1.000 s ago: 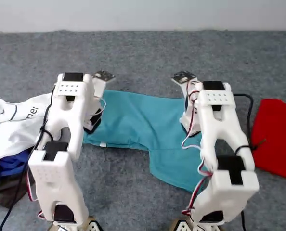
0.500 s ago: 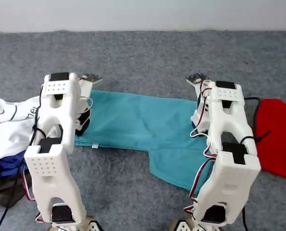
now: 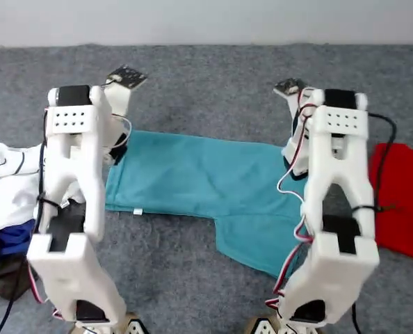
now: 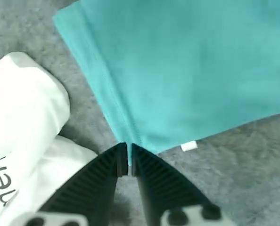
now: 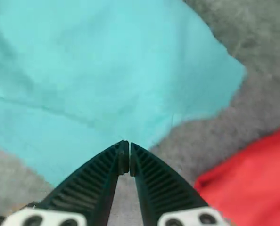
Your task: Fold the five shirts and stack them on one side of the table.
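A teal shirt (image 3: 206, 181) lies spread across the middle of the grey table. In the left wrist view my left gripper (image 4: 125, 162) is shut and empty above the teal shirt's (image 4: 187, 70) hemmed side edge, close to a small white tag (image 4: 189, 146). My right gripper (image 5: 125, 162) is shut and empty above the opposite edge of the teal shirt (image 5: 97, 70), with the cloth's border running beneath its tips. In the high view both arms (image 3: 71, 139) (image 3: 338, 139) stand over the shirt's two ends and hide the fingers.
A folded red shirt (image 3: 401, 202) (image 5: 253, 183) lies at the table's right side. A white shirt (image 3: 12, 181) (image 4: 31, 117) with dark print is heaped at the left, over a blue garment (image 3: 5, 240) and a dark one (image 3: 1, 271). Bare grey table (image 3: 206, 83) stretches behind the arms.
Both arms have moved apart and toward the far side. The teal shirt's left edge has slid left, and the cloth is drawn out wider and flatter.
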Controlling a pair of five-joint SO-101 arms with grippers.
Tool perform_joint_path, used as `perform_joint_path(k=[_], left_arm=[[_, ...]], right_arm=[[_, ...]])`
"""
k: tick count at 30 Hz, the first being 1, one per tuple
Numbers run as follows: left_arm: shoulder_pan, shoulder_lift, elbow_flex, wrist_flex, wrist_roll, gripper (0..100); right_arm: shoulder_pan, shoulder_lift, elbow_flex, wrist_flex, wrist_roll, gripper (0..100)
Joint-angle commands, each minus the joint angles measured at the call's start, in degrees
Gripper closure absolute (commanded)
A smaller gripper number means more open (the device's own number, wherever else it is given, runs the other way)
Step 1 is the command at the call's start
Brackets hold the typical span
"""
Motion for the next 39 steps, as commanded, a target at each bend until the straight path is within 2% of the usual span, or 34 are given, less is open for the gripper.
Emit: perform_joint_path(k=[1, 5, 10, 13, 20, 27, 39], left_arm=[[6.59, -9.23, 3.38, 1.41, -0.35, 90], [17.23, -14.51, 6.73, 1.23, -0.26, 89], [29.89, -15.03, 7.16, 0.26, 0.62, 88], [35.87, -13.98, 7.08, -2.81, 3.69, 88], [47.03, -6.59, 6.90, -7.03, 8.62, 77], [52.92, 2.64, 6.81, -9.93, 8.62, 76], [53.27, 11.16, 7.16, -11.60, 7.12, 76]], right_arm=[[3.38, -13.49, -1.41, 3.30, 0.44, 99.0], [8.57, -27.30, 1.41, 3.12, 0.44, 99.0], [12.70, -43.30, 5.19, 3.12, 0.00, 99.0], [14.73, -51.03, 6.33, 3.12, 0.00, 99.0], [24.22, -60.44, 6.33, 3.12, 0.35, 98.8], [29.32, -61.58, 6.33, 3.12, 3.52, 98.7], [29.49, -61.32, 6.33, 3.12, 4.04, 98.7]])
